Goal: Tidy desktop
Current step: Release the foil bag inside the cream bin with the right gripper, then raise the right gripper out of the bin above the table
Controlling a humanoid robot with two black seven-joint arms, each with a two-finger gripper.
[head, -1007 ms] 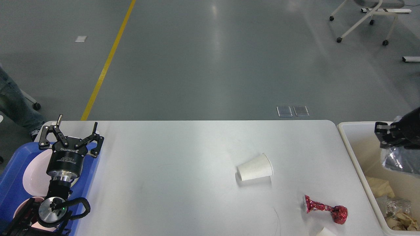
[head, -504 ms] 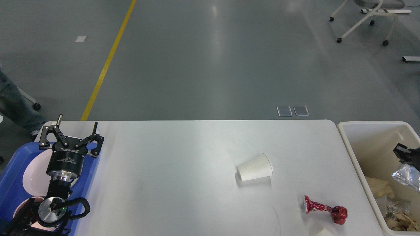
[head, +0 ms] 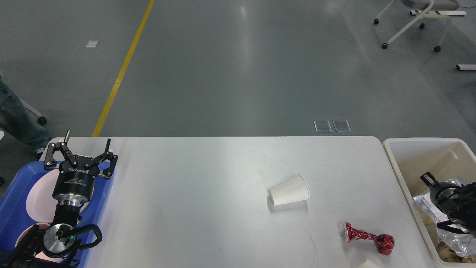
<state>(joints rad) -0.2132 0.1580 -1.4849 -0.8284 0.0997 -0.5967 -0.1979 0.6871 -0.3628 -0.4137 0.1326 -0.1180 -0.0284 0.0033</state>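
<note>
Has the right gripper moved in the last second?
Yes. The right gripper has dropped from the bin's far rim down into the bin, nearer the robot, over the crinkled foil.

Only one marking legible: white lettering on the black body of the left gripper (head: 81, 156), just below its spread fingers. Seen upside down from the head view, and small; probably "ROBOTIQ", though the individual letters are not sharp enough to be sure. A finer line of white print beneath it on the same body, too small to read. No other words, numbers or labels readable anywhere else in view.
</note>
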